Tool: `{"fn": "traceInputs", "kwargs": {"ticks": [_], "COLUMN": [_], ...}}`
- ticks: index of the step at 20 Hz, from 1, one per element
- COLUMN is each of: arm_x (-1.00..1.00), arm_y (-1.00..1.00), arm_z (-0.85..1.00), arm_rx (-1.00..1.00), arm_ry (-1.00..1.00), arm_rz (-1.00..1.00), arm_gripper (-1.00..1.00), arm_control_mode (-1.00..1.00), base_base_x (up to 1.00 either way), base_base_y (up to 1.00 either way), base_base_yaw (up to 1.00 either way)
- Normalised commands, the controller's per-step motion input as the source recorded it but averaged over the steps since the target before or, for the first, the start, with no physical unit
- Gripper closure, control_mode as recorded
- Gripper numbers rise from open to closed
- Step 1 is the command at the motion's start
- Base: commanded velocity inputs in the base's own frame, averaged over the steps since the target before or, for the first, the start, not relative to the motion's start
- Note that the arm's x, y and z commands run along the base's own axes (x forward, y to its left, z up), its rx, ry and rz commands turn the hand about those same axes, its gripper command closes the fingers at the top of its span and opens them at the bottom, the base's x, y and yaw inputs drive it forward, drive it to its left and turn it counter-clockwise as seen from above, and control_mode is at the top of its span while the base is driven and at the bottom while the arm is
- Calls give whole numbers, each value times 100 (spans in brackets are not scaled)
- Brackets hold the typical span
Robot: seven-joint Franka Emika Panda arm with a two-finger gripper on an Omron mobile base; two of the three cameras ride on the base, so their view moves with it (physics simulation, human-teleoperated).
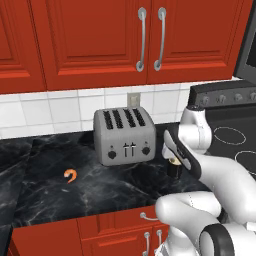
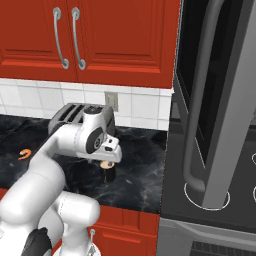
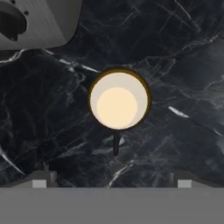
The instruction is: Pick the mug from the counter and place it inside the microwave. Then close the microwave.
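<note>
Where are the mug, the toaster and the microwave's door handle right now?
mug (image 3: pixel 119 99): hand view, cream inside seen from above.
toaster (image 1: pixel 125 146): left base view, grey front face.
microwave door handle (image 2: pixel 200 105): right base view, middle of the steel bar.

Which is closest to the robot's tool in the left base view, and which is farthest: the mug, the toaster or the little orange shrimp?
1. The mug: right under the tool, standing on the counter.
2. The toaster: just to the mug's left, against the tiled wall.
3. The orange shrimp: far off to the left on the counter.
</note>
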Motion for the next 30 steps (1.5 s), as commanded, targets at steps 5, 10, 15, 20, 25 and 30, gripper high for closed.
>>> {"fn": "traceInputs", "kwargs": {"ticks": [5,10,15,20,25,30], "arm_x": [0,0,0,0,0,0], "arm_y": [-1,-1,-2,-4,-7,-2], "arm_z": [-28,-25,-17,-14,-12,-6], "arm_rx": [0,0,0,0,0,0], "arm_ry": [0,0,0,0,0,0], "arm_rz": [5,4,2,1,1,1], "arm_gripper": [-100,-100,-100,-100,-100,-100], "arm_control_mode": [-100,-100,-100,-100,-100,-100], "base_base_x": [0,0,0,0,0,0], "base_base_y": [0,0,0,0,0,0], "base_base_yaw": [0,0,0,0,0,0]}}
